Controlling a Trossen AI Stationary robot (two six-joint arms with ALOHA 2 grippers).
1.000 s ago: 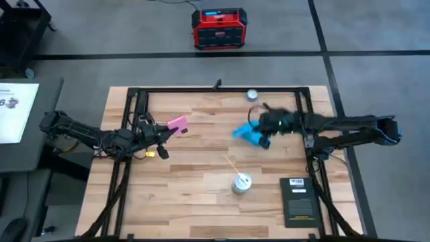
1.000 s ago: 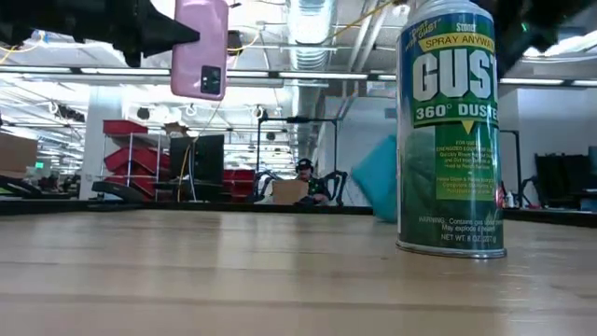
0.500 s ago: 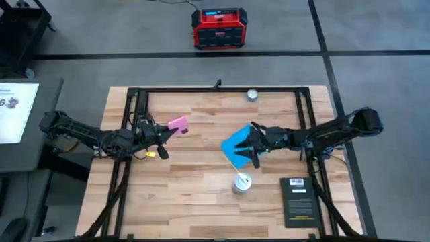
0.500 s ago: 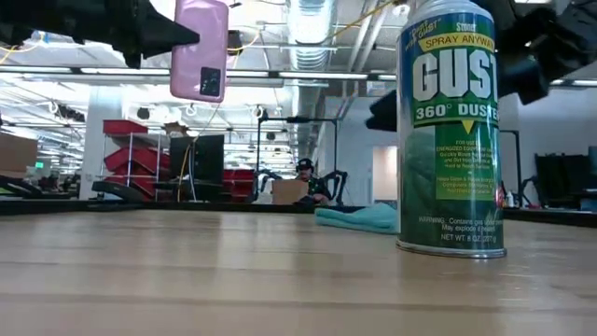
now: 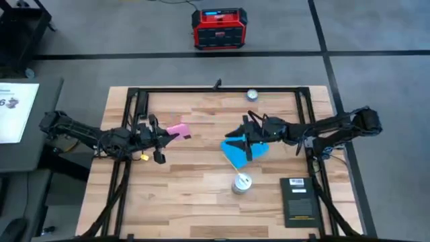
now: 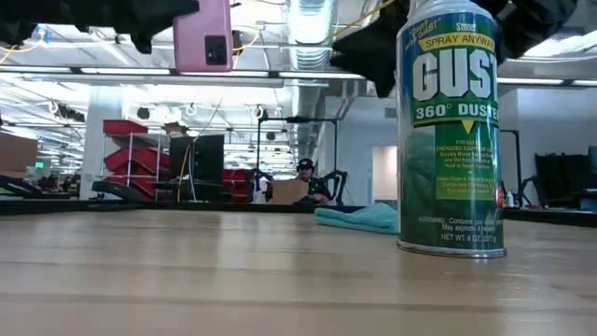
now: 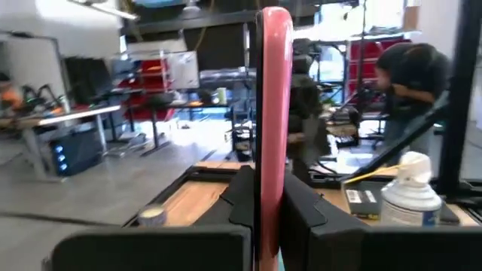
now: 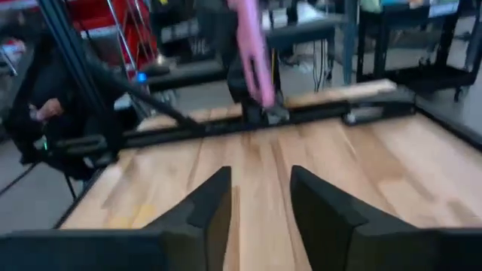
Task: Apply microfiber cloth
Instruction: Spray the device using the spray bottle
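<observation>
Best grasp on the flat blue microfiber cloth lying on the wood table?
Pinch the blue microfiber cloth from straight above, probably at its free corner pointing toward the white-capped green duster can. It lies flat, so a side approach has nothing to grip. The right gripper, open with nothing between its fingers, hovers over its far edge.

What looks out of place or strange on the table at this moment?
The microfiber cloth lies loose and rumpled on the table, not in any pincer: the right pincer above it is open and empty. The phone that it should wipe is held in the air by the left pincer, apart from the cloth.
</observation>
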